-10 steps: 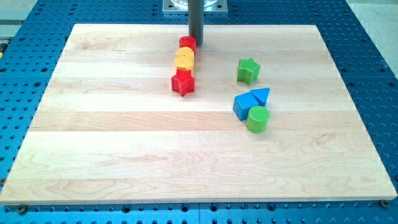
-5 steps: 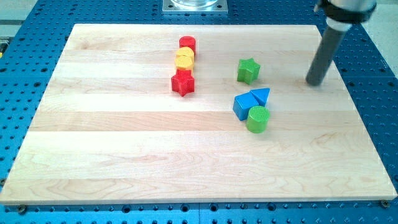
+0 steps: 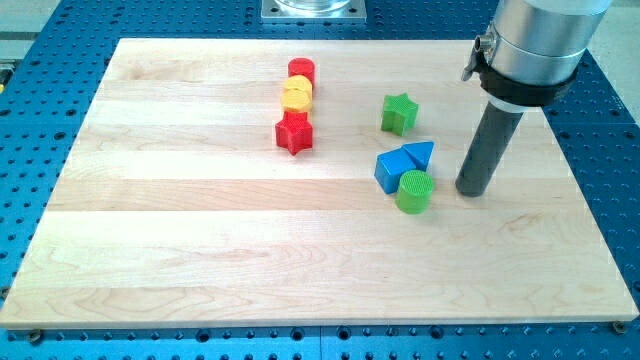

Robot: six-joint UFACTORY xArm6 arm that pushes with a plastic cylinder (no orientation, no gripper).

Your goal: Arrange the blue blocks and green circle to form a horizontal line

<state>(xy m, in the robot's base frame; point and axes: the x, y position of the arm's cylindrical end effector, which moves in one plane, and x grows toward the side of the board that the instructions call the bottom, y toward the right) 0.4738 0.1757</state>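
Note:
A blue cube [image 3: 391,171] and a blue triangle [image 3: 419,154] sit together right of the board's middle. The green circle [image 3: 414,191] touches them just below, toward the view's bottom. My tip [image 3: 472,191] rests on the board a short way to the right of the green circle, apart from it and level with it. The dark rod rises from the tip toward the view's top right.
A green star [image 3: 399,113] lies above the blue blocks. A red cylinder [image 3: 301,71], a yellow block [image 3: 296,96] and a red star [image 3: 294,132] form a column at the top middle. The wooden board [image 3: 200,250] lies on a blue perforated table.
My tip has swept from beside the red cylinder at the top across to the right side, then down and left to just right of the green circle. No block has moved.

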